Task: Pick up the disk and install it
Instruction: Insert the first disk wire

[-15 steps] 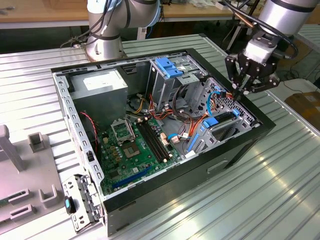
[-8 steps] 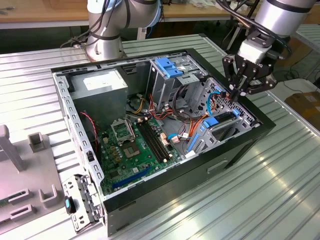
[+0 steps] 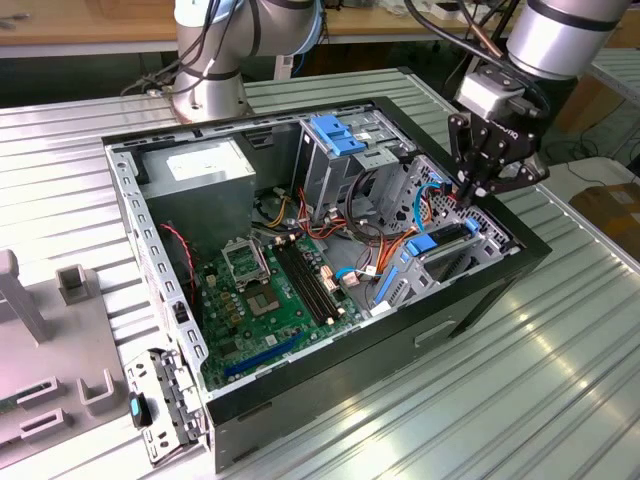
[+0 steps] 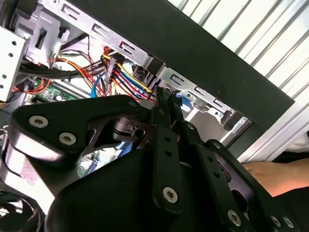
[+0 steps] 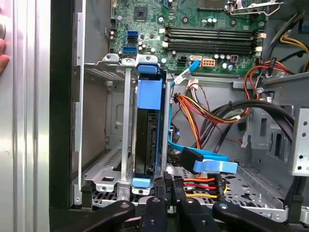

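Note:
The disk (image 5: 146,126), dark and framed by a bright blue carrier rail, stands on edge inside the metal drive cage (image 5: 113,145) of the open computer case. In the exterior view the disk (image 3: 446,243) sits in the bay at the case's right end. My gripper (image 3: 468,192) hangs just above that bay. In both wrist views the gripper (image 5: 168,182) (image 4: 166,95) has its black fingertips nearly closed at the disk's near end, beside the blue end tab (image 5: 141,182). Most likely a cable connector is between the fingers.
The black case (image 3: 330,390) lies open on a ribbed metal table, with the green motherboard (image 3: 270,300), loose coloured cables (image 5: 212,113) and a blue flat cable (image 5: 212,166) close to the bay. A tall grey cage with a blue latch (image 3: 337,135) stands behind. A person's hand (image 4: 270,175) rests near the case.

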